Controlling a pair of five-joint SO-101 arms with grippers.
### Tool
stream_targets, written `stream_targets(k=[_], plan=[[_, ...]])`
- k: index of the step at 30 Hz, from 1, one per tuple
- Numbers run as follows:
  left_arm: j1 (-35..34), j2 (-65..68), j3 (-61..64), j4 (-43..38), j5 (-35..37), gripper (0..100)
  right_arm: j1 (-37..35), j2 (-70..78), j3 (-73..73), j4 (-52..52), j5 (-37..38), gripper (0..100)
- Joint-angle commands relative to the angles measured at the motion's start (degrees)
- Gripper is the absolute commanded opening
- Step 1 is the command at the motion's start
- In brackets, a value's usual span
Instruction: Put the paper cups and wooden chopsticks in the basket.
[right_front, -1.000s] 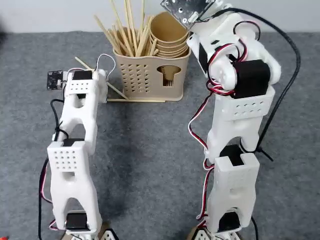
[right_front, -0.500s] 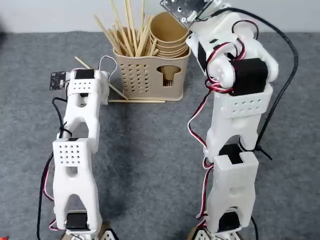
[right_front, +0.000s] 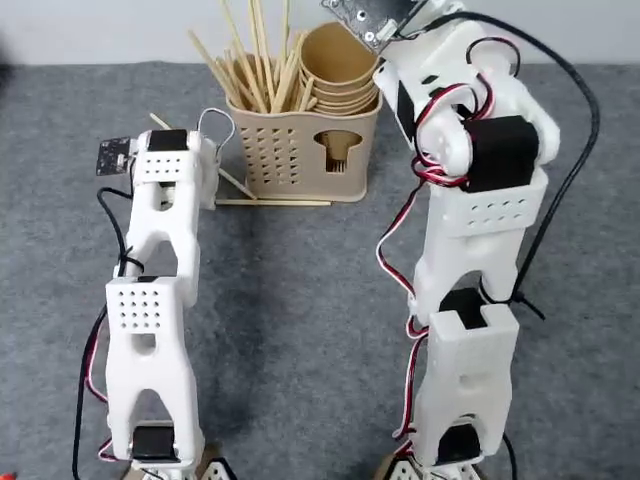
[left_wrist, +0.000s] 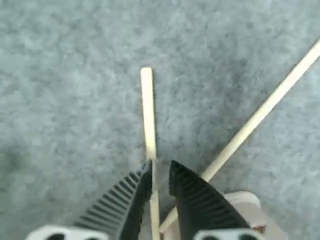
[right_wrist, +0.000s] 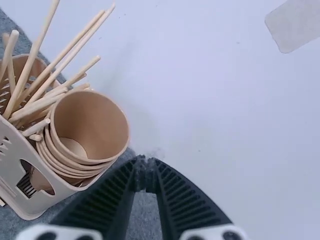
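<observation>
Left wrist view: left jaws pinched one chopstick (left_wrist: 148, 112) at the grey table (left_wrist: 60, 75).
Its near end was hidden behind them; a second chopstick (left_wrist: 260, 111) crossed beside it, cut off at the edge. Right jaws, pressed together and empty, hung raised beside the basket (right_wrist: 20, 205) holding stacked paper cups (right_wrist: 90, 125) and bundled chopsticks (right_wrist: 50, 96).
</observation>
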Motion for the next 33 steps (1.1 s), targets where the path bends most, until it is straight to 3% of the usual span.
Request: stream_targets(k=[1, 18, 25, 33], plan=[[0.62, -7.47, -1.71, 2.02, -2.11, 6, 0.66, -0.48, -2.29, -1.19, -0.09, 0.9], [0.88, -0.88, -1.98, 3.52, -3.6, 6, 0.75, -0.48, -2.29, -0.92, -0.09, 0.9], [3.34, 1.93, -2.07, 3.52, -7.3, 23, 0.75, -0.4, -2.29, -0.84, -0.09, 0.9], [2.99, 6.68, -2.07, 1.41, -7.38, 18, 0.75, -0.4, -2.29, -0.84, -0.09, 0.9]])
